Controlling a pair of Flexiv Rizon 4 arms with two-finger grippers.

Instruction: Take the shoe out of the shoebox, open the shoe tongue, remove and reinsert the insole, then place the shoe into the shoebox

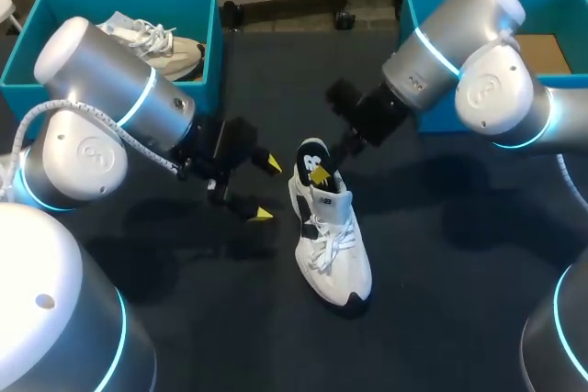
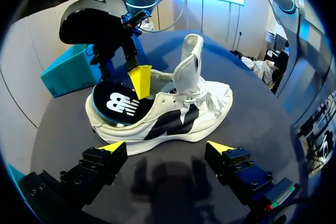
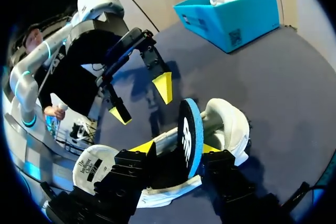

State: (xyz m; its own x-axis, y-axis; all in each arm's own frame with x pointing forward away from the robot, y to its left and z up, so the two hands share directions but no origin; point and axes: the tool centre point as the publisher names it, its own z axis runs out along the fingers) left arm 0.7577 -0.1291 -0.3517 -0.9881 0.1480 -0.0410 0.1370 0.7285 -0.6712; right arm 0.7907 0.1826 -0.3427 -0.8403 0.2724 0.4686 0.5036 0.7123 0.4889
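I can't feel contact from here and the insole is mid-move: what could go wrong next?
1. The shoe stands unheld. The left jaws are open beside it and not touching, so force on the insole could slide or tip it.
2. The right jaws are part open around the insole on edge at the heel opening, where it may buckle or catch on the collar.
3. The raised tongue could flop over the opening.

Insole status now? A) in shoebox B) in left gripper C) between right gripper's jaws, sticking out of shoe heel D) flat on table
C: the insole stands on edge, between the part-open jaws of the right gripper at the heel of the shoe; the left gripper is open, empty.
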